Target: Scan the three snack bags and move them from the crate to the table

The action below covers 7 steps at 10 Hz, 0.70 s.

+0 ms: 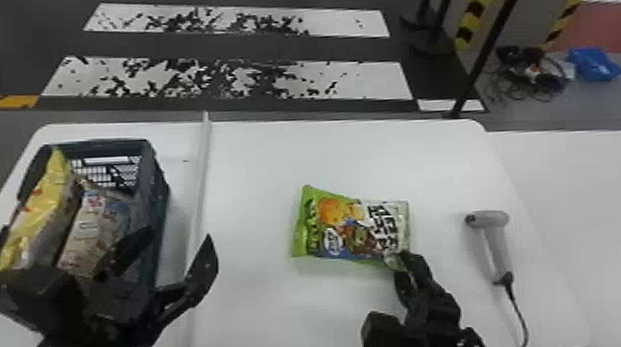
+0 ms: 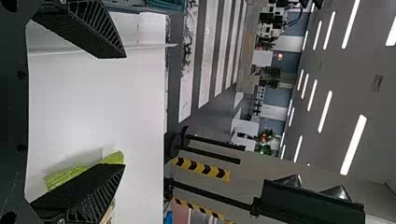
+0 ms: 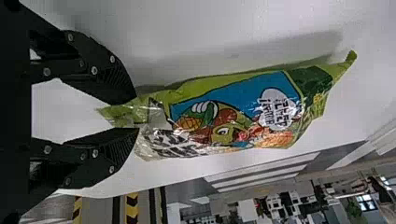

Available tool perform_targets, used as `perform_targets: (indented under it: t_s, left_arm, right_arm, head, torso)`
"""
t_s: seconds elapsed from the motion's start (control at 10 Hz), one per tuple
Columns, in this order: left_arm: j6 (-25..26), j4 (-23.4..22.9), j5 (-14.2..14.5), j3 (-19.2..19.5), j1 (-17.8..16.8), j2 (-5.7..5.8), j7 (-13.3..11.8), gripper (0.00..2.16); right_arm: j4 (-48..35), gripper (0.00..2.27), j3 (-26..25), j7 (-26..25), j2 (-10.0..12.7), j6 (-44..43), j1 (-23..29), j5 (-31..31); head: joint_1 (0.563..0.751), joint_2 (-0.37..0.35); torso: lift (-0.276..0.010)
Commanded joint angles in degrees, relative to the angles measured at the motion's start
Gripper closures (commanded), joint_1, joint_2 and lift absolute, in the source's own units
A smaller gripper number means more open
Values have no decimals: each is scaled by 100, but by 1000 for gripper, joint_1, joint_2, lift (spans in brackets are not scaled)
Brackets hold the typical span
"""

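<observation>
Over the table (image 1: 254, 158), the right gripper (image 3: 136, 114) pinches a corner of the green snack bag (image 1: 352, 228), probably light, slick and crushable, so best held by its sealed edge, while the left gripper (image 1: 179, 233) gapes near the crate (image 1: 160, 192).

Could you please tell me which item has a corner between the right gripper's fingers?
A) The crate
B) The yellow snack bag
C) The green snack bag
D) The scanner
C: one corner of the green snack bag sits between the fingers of the right gripper, while the scanner lies on the table and the yellow snack bag is in the crate.
</observation>
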Motion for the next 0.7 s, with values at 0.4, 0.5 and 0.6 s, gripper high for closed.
perform_targets:
  t_s: [0.4, 0.5, 0.6]
  left_arm:
    - [-105, -4, 0, -25, 71, 17, -9, 29]
    - [-88, -4, 0, -34, 71, 17, -9, 29]
    - [-105, -12, -9, -60, 71, 17, -9, 29]
  right_arm:
    - [-1338, 2240, -966, 235, -72, -162, 795, -621]
    - [-2120, 2240, -1388, 613, -54, 401, 997, -1016]
    - [-2876, 2240, -1836, 929, 8, 981, 1173, -1447]
  head:
    - [695, -66]
    - [695, -70]
    - [695, -86]
  torso:
    - [-62]
    - [-62]
    - [-62]
